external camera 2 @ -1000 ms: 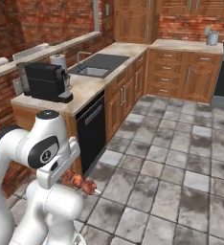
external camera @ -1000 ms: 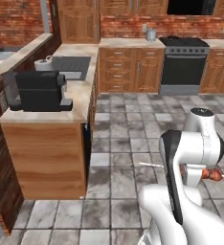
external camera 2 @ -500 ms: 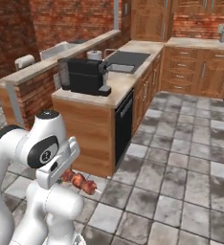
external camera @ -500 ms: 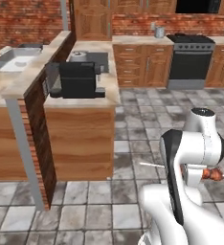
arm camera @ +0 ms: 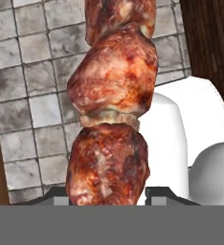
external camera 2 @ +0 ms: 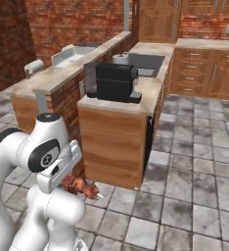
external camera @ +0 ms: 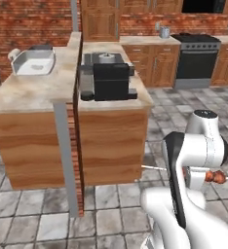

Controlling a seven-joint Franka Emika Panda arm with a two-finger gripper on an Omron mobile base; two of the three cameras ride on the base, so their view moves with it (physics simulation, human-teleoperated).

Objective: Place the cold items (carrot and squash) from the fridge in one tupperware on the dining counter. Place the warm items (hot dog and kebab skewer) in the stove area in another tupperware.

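Observation:
The kebab skewer (arm camera: 115, 110), chunks of browned meat on a thin stick, runs up the middle of the hand view with my gripper (arm camera: 109, 195) shut on its lower chunk. In the base views the kebab skewer (external camera: 214, 176) (external camera 2: 80, 185) is carried low beside my white arm, above the tiled floor. A pale open tupperware (external camera: 33, 62) (external camera 2: 73, 54) sits on the raised dining counter (external camera: 23, 92), far from the gripper. The carrot, squash and hot dog are out of view.
A black coffee machine (external camera: 108, 81) (external camera 2: 111, 82) stands on the wooden counter end just ahead. A sink (external camera 2: 146, 61) lies behind it. The stove (external camera: 196, 58) and a kettle (external camera: 164, 32) are at the back. A white chair stands behind the dining counter.
The whole picture has shifted: the base has driven and turned, so the counter end and dining counter now stand nearer and more central. The kebab skewer stays in the gripper.

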